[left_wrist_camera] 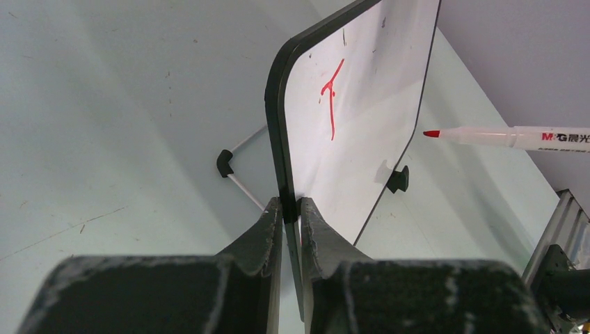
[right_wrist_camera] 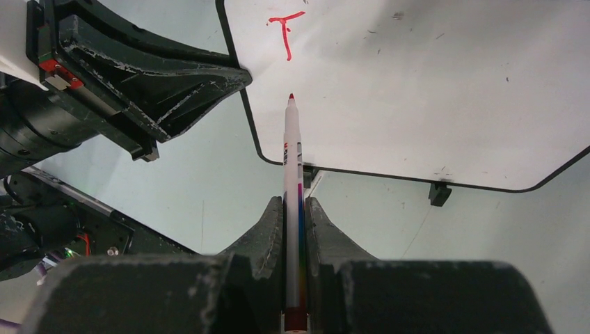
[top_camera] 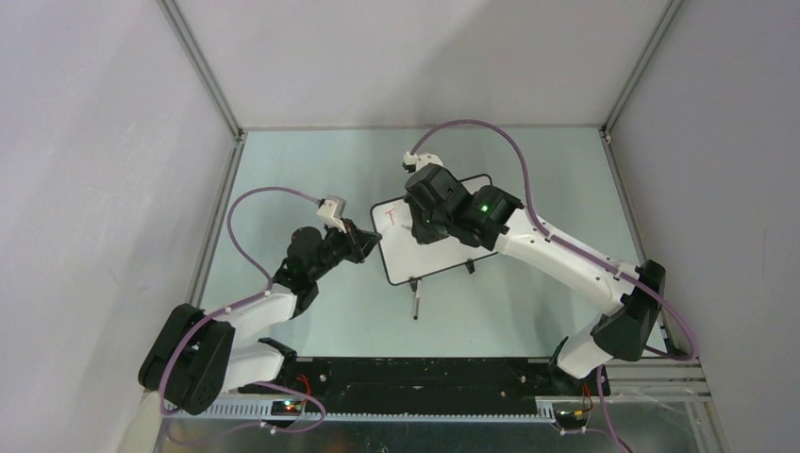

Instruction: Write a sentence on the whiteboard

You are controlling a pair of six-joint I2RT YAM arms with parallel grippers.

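The whiteboard (top_camera: 439, 255) (left_wrist_camera: 362, 104) (right_wrist_camera: 431, 90) stands tilted on the table, white face in a thin black frame. Of the sentence only a red "T" (top_camera: 390, 218) (left_wrist_camera: 332, 97) (right_wrist_camera: 285, 31) shows, near the board's top left corner. My left gripper (top_camera: 375, 243) (left_wrist_camera: 291, 203) is shut on the board's left edge, one finger on each side of the frame. My right gripper (top_camera: 420, 222) (right_wrist_camera: 293, 202) is over the board, shut on a white marker (right_wrist_camera: 292, 160) (left_wrist_camera: 515, 138). The marker's red tip sits below the "T", a short way off the face.
Two small black feet (right_wrist_camera: 438, 193) (left_wrist_camera: 398, 179) carry the board's lower edge. A thin rod-like piece (top_camera: 415, 302) lies on the pale green table (top_camera: 311, 170) just in front of the board. Grey walls close in the left, right and far sides.
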